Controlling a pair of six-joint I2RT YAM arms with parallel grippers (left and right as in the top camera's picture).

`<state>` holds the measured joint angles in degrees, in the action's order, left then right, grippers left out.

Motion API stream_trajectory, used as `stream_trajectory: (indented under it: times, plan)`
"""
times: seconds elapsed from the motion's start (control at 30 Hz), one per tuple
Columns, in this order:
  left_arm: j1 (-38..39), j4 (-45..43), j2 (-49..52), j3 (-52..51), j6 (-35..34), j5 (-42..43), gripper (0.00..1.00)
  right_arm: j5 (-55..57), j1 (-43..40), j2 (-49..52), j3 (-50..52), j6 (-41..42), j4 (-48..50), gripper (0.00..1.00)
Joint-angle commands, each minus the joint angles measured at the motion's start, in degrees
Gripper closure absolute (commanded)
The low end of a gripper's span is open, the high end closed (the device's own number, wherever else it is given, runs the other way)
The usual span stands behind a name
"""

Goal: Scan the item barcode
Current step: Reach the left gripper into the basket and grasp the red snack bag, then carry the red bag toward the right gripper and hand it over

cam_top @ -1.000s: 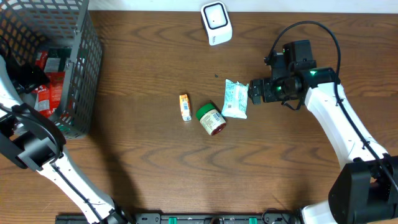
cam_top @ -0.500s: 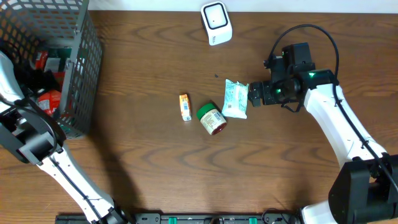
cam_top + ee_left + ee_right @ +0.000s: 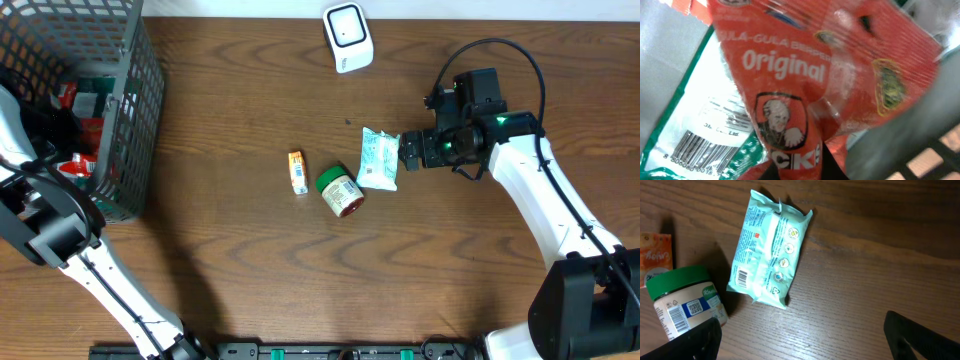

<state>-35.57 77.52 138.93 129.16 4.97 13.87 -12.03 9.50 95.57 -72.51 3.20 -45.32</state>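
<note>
Toward the front of the surface (image 3: 250, 280), around its middle, sits a green-lidded jar (image 3: 682, 300), its label showing a barcode and a QR code. An orange sachet (image 3: 655, 255) lies just beside it. The mint wipes pack (image 3: 771, 247) lies just past the jar with its long axis running front to far edge and a barcode at its near end. The right gripper (image 3: 800, 322) hangs wide open and empty, just on the pack's right-edge side.

In the basket (image 3: 130, 120) at the far left corner, the left gripper (image 3: 807, 170) is closed, apparently pinching a red sweet packet (image 3: 805, 75). It reads "Original", "GULA-GULA" and "CKS", and no barcode shows. Beneath it lies a green-and-white packet (image 3: 705, 125) with a barcode.

The white scanner (image 3: 347, 37) stands at the far edge, well apart from the basket and nearer the right arm.
</note>
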Motion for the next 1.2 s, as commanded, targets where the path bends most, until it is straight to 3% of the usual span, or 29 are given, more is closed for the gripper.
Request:
stream_trajectory:
  times: [0.0, 0.17, 0.53, 0.6, 0.87, 1.03, 1.17]
  plan:
    - [-0.4, -0.2, -2.0, 0.0, 0.3, -0.3, 0.93, -0.3, 0.0, 0.3, 0.4, -0.1, 0.1, 0.01]
    - [-0.6, -0.9, -8.7, 0.9, -0.7, 0.6, 0.93, -1.6, 0.0, 0.3, 0.4, -0.1, 1.0, 0.01]
    - [-0.7, -6.3, -28.7, 0.9, -7.3, 0.7, 0.93, -17.4, -2.5, -0.5, -2.7, -0.1, 2.7, 0.01]
    - [-0.7, -6.1, -32.0, 0.9, -8.5, 3.8, 0.93, -22.6, -3.6, -1.2, -3.5, -0.1, 2.7, 0.01]
    - [1.2, 0.8, -40.0, 0.9, -8.5, 30.3, 0.93, -51.2, -9.4, -2.8, -4.0, -0.1, 5.6, 0.01]
    - [8.7, 6.5, -40.0, -0.2, -7.6, 32.0, 0.92, -64.0, -10.2, -2.7, -4.0, -0.1, 5.7, 0.08]
    - [16.7, 6.6, -39.9, -1.6, -7.6, 32.0, 0.93, -64.8, -8.8, -2.7, -4.0, -0.1, 5.7, 0.11]
